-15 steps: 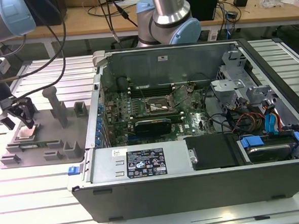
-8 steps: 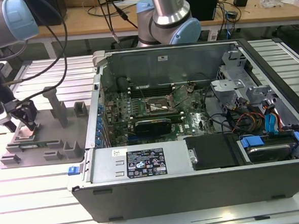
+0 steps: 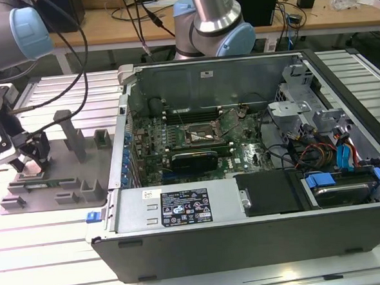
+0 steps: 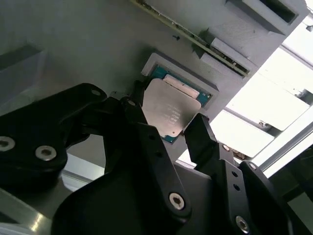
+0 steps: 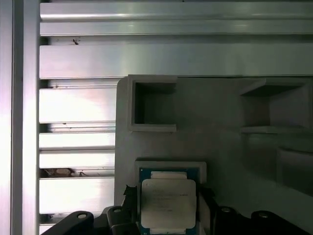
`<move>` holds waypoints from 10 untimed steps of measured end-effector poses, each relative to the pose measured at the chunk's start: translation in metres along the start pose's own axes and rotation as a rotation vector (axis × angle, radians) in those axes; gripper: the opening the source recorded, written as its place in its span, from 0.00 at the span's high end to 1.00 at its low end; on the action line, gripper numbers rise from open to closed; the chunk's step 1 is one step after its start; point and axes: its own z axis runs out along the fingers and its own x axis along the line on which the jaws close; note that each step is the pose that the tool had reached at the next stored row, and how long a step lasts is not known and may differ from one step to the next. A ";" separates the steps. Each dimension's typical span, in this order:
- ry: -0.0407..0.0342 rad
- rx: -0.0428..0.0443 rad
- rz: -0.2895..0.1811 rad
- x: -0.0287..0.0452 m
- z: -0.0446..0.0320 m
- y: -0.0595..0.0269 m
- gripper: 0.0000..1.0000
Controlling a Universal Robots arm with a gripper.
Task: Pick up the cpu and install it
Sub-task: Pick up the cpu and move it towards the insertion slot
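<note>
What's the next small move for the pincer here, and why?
Probably a gentle close to make sure of the grip, before any lift. The pincer straddles the small flat square silver-topped cpu, which lies seated in its recess in the grey moulded holder. Whether it already grips cannot be told.

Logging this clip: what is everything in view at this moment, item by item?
cpu: one, silver top on a green board, seated in a recess of the fixture plate.
fixture plate: one, grey, on the table at the exterior view's left of the case.
memory stick: one, green-edged, in a slot of the fixture plate.
computer case: one, grey, open, mid-table.
motherboard: one, green, inside the case.
table: one, slatted aluminium.
arm: grey with blue joint caps, above the fixture plate.
gripper: one, black, low at the cpu.
</note>
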 end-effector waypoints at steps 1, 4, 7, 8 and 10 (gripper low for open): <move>0.0000 0.0000 0.000 0.0000 0.0000 0.0000 0.40; -0.0002 -0.0001 -0.001 -0.0011 0.0002 0.0000 0.40; 0.0000 -0.0001 -0.001 -0.0012 0.0001 0.0000 0.40; -0.0001 -0.0001 -0.001 -0.0012 0.0001 0.0000 0.40; 0.0000 0.0000 -0.001 -0.0012 0.0001 0.0000 0.40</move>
